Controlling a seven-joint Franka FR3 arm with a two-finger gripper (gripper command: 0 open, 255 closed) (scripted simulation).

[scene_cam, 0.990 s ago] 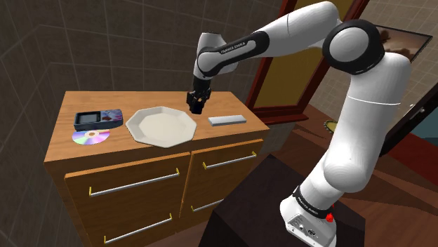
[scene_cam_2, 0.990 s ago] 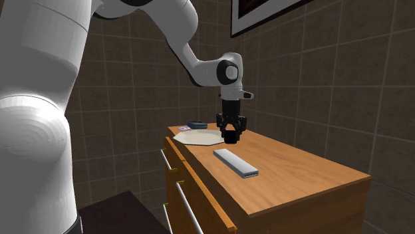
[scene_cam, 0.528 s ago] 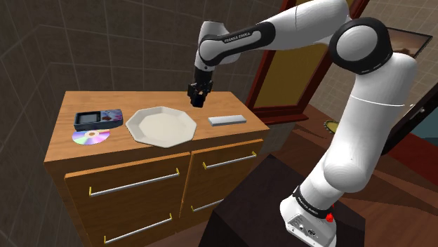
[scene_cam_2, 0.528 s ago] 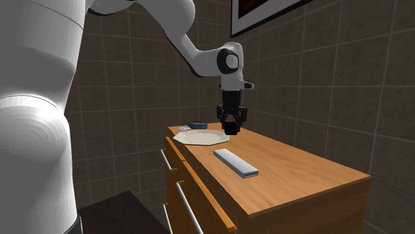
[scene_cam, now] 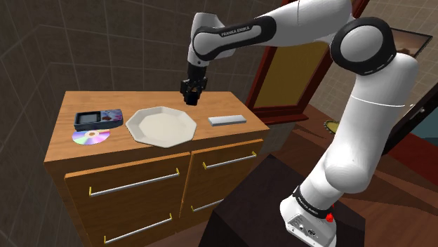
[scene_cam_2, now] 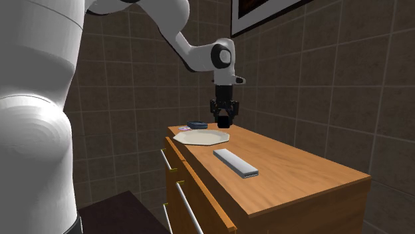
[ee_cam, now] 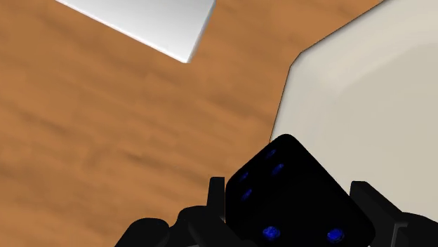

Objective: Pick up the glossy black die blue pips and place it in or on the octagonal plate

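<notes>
**Arm lifts the die and carries it toward the plate**

The white arm [scene_cam: 365,105] has risen since a second ago: its wrist sits higher above the wooden dresser [scene_cam: 239,131] and has shifted toward the shoulder view's left. In the second exterior view the hand has likewise climbed and drawn away from the camera, toward the far end of the top. Nothing on the dresser has moved in that time. The pale octagonal plate [scene_cam: 161,127] lies where it was, mid-top. The flat grey slab [scene_cam: 227,120] stays on the side toward the shoulder view's right. The dark handheld device [scene_cam: 98,118] and the shiny disc [scene_cam: 91,136] just beside it remain at the other end.

The black gripper [scene_cam: 191,94] points down and hangs clear of the surface. Its fingers [ee_cam: 366,200] stand narrowly apart, clamped on the two sides of the black die [ee_cam: 295,196], whose blue pips show on the faces turned to the wrist camera. Below the die, the wrist view shows the plate's rim meeting bare wood, so the die hangs in the air over that edge, on the slab's side
</notes>
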